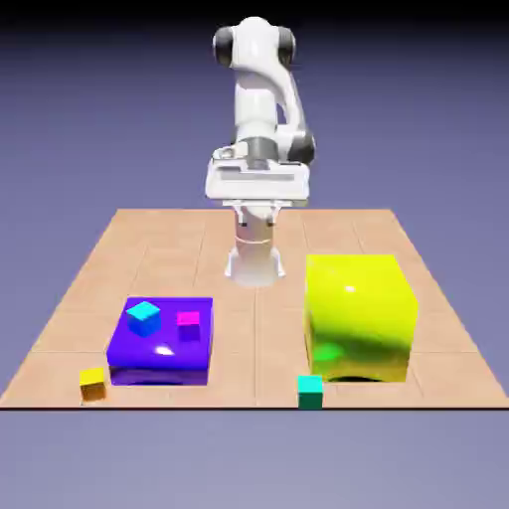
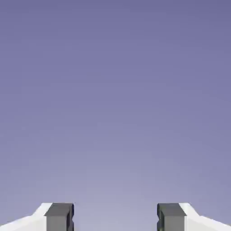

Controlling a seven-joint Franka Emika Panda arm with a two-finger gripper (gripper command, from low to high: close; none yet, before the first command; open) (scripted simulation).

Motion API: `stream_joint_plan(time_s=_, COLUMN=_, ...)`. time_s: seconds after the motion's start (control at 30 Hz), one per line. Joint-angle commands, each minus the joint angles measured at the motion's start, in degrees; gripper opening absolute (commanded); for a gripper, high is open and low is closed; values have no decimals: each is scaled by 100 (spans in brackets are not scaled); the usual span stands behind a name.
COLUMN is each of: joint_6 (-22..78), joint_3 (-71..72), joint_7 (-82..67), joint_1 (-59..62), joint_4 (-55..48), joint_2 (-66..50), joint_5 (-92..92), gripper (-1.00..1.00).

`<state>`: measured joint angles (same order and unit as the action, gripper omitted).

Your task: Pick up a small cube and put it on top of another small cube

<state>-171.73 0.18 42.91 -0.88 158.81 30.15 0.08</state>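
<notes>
A white robot arm stands at the table's far edge. Its gripper has fingers spread apart, holding nothing, facing only backdrop. The small teal-green cube lies well away at the near edge, beside the large yellow-green block.

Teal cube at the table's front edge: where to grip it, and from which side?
Judging by its pose, take the teal cube from straight above, fingers on two opposite side faces. It sits flat and upright, with open table to the exterior view's left. The big yellow block stands close behind, so a low approach looks cramped. The end effector is open, holding nothing.
</notes>
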Motion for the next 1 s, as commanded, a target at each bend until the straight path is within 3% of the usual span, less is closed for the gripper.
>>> stream_joint_plan(time_s=0.0, joint_6=189, joint_3=15, joint_7=38, joint_1=-16, joint_4=-182, joint_2=-208, joint_5=7, gripper=0)
stream_joint_plan(time_s=0.97, joint_6=5655, joint_3=438, joint_7=1131, joint_1=-487, joint_4=-5459, joint_2=-6230, joint_5=199, gripper=0)
